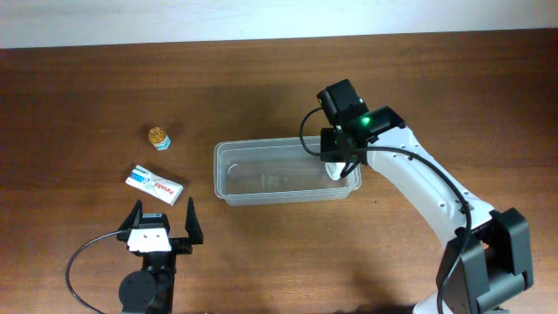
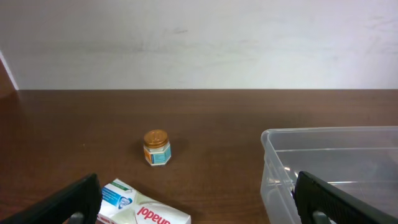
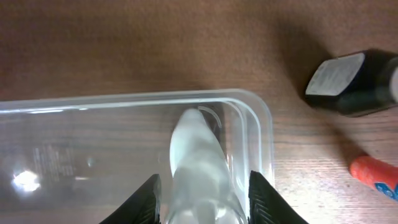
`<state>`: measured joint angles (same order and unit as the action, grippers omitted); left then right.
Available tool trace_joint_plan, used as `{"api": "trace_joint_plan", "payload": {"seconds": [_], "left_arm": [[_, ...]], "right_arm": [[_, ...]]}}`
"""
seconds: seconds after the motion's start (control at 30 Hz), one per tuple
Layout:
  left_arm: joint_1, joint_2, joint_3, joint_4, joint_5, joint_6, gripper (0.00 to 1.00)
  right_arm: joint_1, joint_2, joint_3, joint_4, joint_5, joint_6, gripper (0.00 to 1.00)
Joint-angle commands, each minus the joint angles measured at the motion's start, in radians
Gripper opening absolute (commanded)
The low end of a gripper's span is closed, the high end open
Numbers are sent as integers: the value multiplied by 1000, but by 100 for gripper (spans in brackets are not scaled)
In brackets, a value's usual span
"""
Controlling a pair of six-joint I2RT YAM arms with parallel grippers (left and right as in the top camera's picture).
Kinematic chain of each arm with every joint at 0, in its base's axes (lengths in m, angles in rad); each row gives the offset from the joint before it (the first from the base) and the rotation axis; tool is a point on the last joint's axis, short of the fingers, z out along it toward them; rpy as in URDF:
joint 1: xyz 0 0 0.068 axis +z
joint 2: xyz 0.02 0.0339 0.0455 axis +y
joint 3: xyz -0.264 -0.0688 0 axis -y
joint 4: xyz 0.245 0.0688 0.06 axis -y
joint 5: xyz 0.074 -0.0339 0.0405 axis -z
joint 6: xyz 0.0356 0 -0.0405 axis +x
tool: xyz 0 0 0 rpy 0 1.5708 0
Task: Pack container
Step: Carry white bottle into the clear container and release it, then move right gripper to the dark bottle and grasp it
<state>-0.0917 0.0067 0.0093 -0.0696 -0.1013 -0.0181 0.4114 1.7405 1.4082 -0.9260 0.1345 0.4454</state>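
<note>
The clear plastic container lies mid-table; it also shows in the left wrist view and the right wrist view. My right gripper hangs over the container's right end, opening around a translucent white bottle whose tip points down inside the bin. My left gripper is open and empty near the front edge. A white Panadol box lies just ahead of it. A small gold-lidded jar stands farther back.
In the right wrist view a dark bottle with a white label and a red-orange item lie on the table just beyond the container's right end. The right arm hides them in the overhead view.
</note>
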Motion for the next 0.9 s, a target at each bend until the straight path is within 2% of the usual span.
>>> {"api": "trace_joint_plan", "payload": {"seconds": [0.0, 0.27, 0.4, 0.53, 0.7, 0.87], "left_arm": [[5, 0, 0, -6, 1, 19, 99], [5, 0, 0, -6, 1, 19, 99], [5, 0, 0, -6, 1, 19, 99], [5, 0, 0, -6, 1, 19, 99], [5, 0, 0, -6, 1, 19, 99], [5, 0, 0, -6, 1, 19, 99]], "right_arm": [[6, -20, 100, -49, 19, 5, 38], [0, -52, 339, -276, 20, -26, 49], [-37, -52, 425, -328, 19, -41, 53], [-129, -47, 435, -331, 1, -47, 61], [-286, -12, 435, -336, -101, -101, 61], [-357, 8, 435, -338, -100, -137, 61]]}}
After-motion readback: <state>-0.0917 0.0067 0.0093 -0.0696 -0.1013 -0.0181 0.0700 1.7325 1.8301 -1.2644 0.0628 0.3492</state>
